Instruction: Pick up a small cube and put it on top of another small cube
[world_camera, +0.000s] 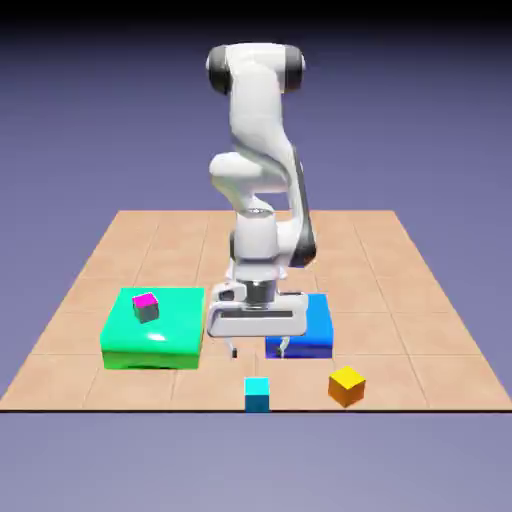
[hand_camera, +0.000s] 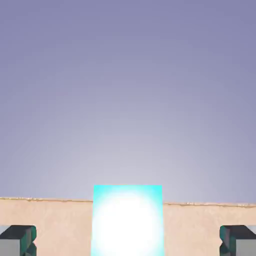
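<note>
Cyan cube (hand_camera: 128, 222), glare-washed, bottom cut off

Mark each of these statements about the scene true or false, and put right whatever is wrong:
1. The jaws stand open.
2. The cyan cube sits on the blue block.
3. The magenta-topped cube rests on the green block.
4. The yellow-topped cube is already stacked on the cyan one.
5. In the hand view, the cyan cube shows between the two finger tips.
1. The jaws stand open. True.
2. The cyan cube sits on the blue block. False: it is at the table's near edge.
3. The magenta-topped cube rests on the green block. True.
4. The yellow-topped cube is already stacked on the cyan one. False: they stand apart.
5. In the hand view, the cyan cube shows between the two finger tips. True.
</note>
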